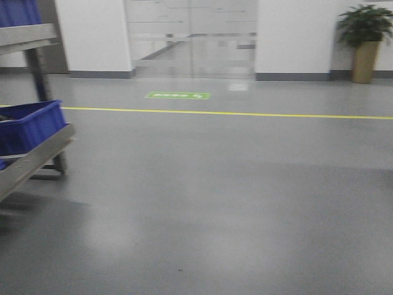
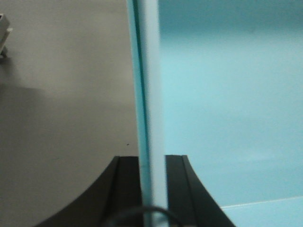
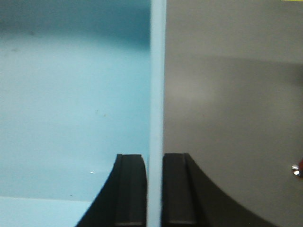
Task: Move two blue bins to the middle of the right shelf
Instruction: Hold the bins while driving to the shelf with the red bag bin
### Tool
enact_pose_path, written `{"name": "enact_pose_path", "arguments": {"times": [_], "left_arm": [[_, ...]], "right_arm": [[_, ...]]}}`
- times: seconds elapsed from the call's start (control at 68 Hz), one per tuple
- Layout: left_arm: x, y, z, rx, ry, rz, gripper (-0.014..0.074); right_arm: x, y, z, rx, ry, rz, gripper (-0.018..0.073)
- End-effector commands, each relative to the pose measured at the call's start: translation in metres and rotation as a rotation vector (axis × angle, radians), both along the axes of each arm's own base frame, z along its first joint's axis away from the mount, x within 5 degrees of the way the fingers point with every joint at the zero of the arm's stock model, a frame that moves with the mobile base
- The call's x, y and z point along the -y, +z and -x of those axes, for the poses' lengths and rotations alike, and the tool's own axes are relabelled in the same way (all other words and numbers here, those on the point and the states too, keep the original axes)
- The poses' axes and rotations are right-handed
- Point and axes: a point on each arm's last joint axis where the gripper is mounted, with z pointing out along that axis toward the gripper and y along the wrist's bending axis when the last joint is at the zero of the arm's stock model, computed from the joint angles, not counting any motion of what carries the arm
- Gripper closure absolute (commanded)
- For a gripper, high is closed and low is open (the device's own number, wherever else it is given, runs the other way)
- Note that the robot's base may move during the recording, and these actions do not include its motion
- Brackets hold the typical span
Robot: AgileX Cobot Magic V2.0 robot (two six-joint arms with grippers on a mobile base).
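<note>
A pale blue bin (image 2: 227,104) fills the right half of the left wrist view, and its inside (image 3: 71,94) fills the left half of the right wrist view. My left gripper (image 2: 151,163) is shut on one upright wall of the bin, one black finger (image 2: 128,189) outside and the other inside. My right gripper (image 3: 155,161) is shut on the opposite wall (image 3: 157,71) in the same way. Grey floor shows beyond each wall, so the bin hangs between the arms. I cannot tell whether a second bin is nested in it. Bin and grippers are out of the front view.
A metal shelf rack (image 1: 37,157) stands at the left with a dark blue bin (image 1: 27,126) on it and another (image 1: 18,12) above. Ahead lie grey floor, a yellow line (image 1: 245,114), a green floor sign (image 1: 178,95), glass doors (image 1: 193,37) and a potted plant (image 1: 365,43).
</note>
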Motion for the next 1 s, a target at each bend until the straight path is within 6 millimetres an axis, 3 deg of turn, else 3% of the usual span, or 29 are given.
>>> {"name": "enact_pose_path", "arguments": {"times": [0.0,0.986], "left_arm": [[-0.0071,0.0149,0.0022,0.101,0.007,-0.013,0.0707],[-0.0071,0.0149,0.0022,0.101,0.007,-0.013,0.0707]], "right_arm": [[0.0078,0.0177,0.0042,0.121,-0.003,0.025,0.0726],[0.0078,0.0177,0.0042,0.121,-0.003,0.025,0.0726]]}}
